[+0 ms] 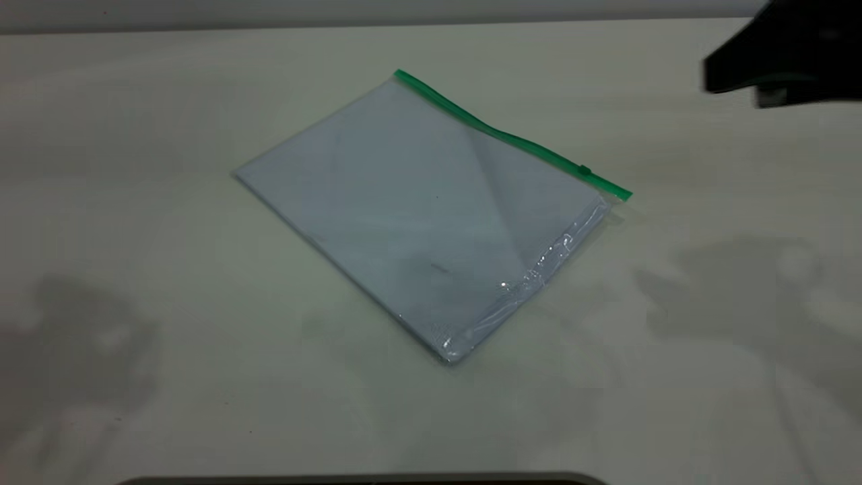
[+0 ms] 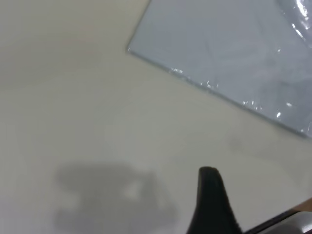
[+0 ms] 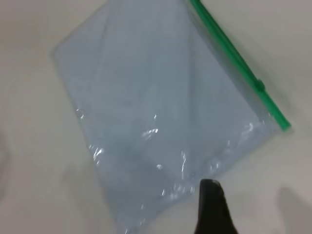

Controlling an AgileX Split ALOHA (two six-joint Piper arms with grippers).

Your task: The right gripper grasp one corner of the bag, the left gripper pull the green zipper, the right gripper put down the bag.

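The bag (image 1: 417,209) lies flat on the table, a clear pouch with pale blue-white sheets inside. The green zipper (image 1: 498,131) runs along its far right edge, with the slider tab (image 1: 584,170) near the right end. My right gripper (image 1: 774,60) hangs above the table at the far right, apart from the bag. In the right wrist view the right gripper (image 3: 212,204) is just off the bag's (image 3: 156,112) near edge, with the zipper (image 3: 234,63) beyond it. My left gripper (image 2: 212,200) shows only in its wrist view, over bare table, away from the bag's corner (image 2: 234,53).
The pale table (image 1: 135,337) stretches wide on all sides of the bag. Arm shadows fall at the front left and at the right. A dark rounded edge (image 1: 363,479) runs along the table's front. A wall line runs across the back.
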